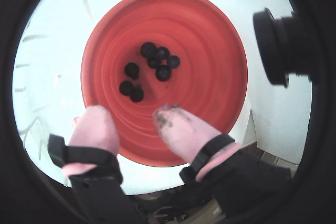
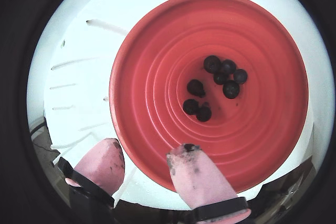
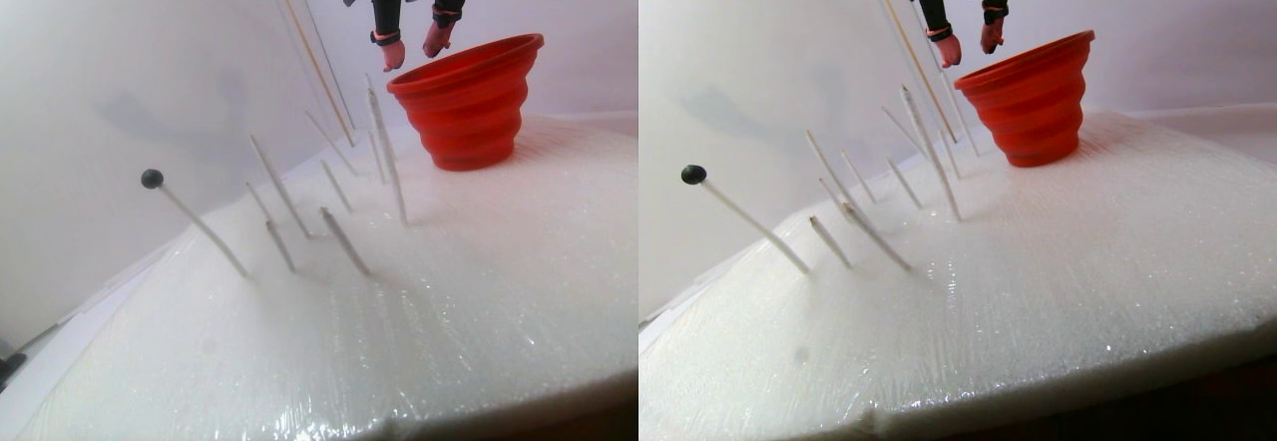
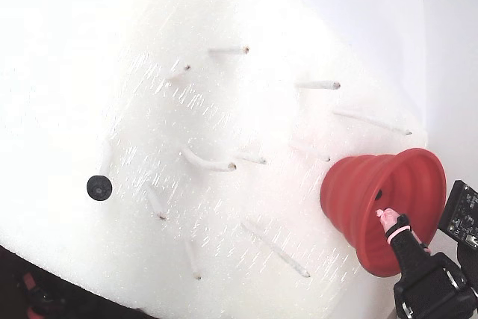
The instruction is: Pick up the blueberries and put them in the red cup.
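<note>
8 blueberries [image 2: 212,64] sit inside the red cup [image 2: 157,40] per both wrist views, with the gripper [image 1: 131,116] right over the near rim, its pink fingertips [image 1: 176,124] spread apart and holding nothing. Only the stereo pair and fixed views show 1 last blueberry [image 4: 98,187] stuck on a white peg [image 3: 205,229], well apart from the cup.

A white foam slab [image 4: 89,50] wrapped in shiny plastic film carries everything. The red cup [image 4: 358,192] stands on it directly under the gripper [image 3: 414,54]. Thin white pegs [image 4: 209,163] stick up from the foam, well away from the gripper. One peg, farthest from it, bears a single blueberry [image 4: 98,187].
</note>
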Controlling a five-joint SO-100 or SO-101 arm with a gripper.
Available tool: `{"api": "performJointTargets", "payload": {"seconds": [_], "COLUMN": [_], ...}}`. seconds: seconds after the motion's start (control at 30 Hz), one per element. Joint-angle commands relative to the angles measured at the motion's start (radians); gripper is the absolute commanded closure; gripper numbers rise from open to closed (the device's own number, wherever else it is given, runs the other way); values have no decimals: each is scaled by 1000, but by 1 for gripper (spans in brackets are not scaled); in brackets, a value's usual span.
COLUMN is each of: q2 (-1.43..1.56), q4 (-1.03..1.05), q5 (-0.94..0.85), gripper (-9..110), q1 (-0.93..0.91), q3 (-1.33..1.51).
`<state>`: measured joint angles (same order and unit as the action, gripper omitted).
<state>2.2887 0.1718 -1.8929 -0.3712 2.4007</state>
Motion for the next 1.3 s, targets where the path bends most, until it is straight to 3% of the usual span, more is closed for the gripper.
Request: {"api": "performJointTargets", "payload": {"seconds": [0.0,1.27], "q2": [14,222], "q4": [-17,273], "q5": [-5,-14], "gripper": [85,87], "q1": [17,249], "q3": [-84,-91]}}
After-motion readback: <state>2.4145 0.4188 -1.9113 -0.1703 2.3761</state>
